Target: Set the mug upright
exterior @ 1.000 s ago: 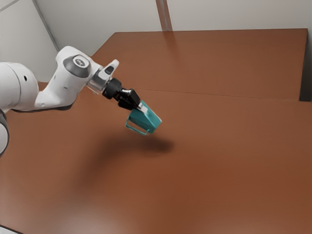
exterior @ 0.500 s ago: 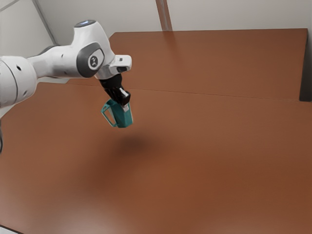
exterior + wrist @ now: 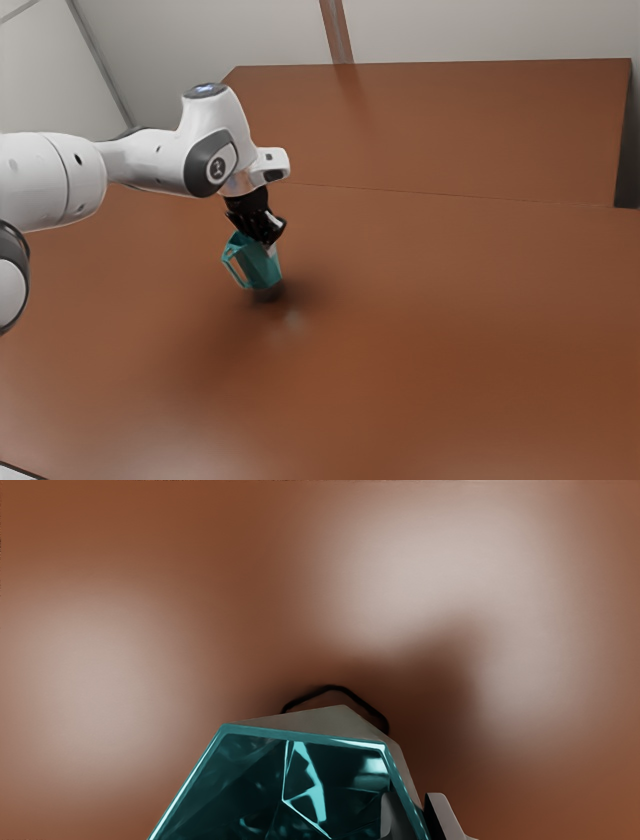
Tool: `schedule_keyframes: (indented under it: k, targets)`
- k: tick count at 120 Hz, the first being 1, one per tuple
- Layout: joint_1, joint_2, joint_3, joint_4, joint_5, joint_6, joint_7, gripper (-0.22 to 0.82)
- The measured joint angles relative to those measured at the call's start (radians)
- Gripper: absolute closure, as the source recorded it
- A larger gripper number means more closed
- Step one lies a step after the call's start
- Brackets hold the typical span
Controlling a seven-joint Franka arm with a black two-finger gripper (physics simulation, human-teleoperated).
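Exterior view — the pincer is clamped on the teal mug — slightly tilted.

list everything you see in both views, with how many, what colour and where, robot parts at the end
mug: one, teal, in the gripper's grasp above the table, tilted, handle toward the exterior view's left
table: one, brown, beneath the mug
wall: light grey, behind the table; number of walls unclear
strip: one, brown, running down the wall at the exterior view's top
dark panel: one, near black, by the table's edge at the exterior view's right
robot arm: one, white with grey, coming in from the exterior view's left
gripper: one, black with paler fingertips, one finger inside the mug, one outside
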Motion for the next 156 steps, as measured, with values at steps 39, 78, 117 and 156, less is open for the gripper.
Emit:
schedule_keyframes:
  k: [39, 78, 117, 156]
  targets:
    - [0.0, 0.037, 0.0, -0.001, 0.004, 0.023, -0.067, 0.77]
    - [0.0, 0.038, -0.003, 0.0, -0.022, 0.024, -0.091, 0.43]
    - [-0.001, -0.058, -0.002, 0.168, -0.095, -0.139, -0.095, 0.09]
    - [0.002, -0.147, 0.016, 0.339, -0.1, -0.418, -0.087, 0.02]
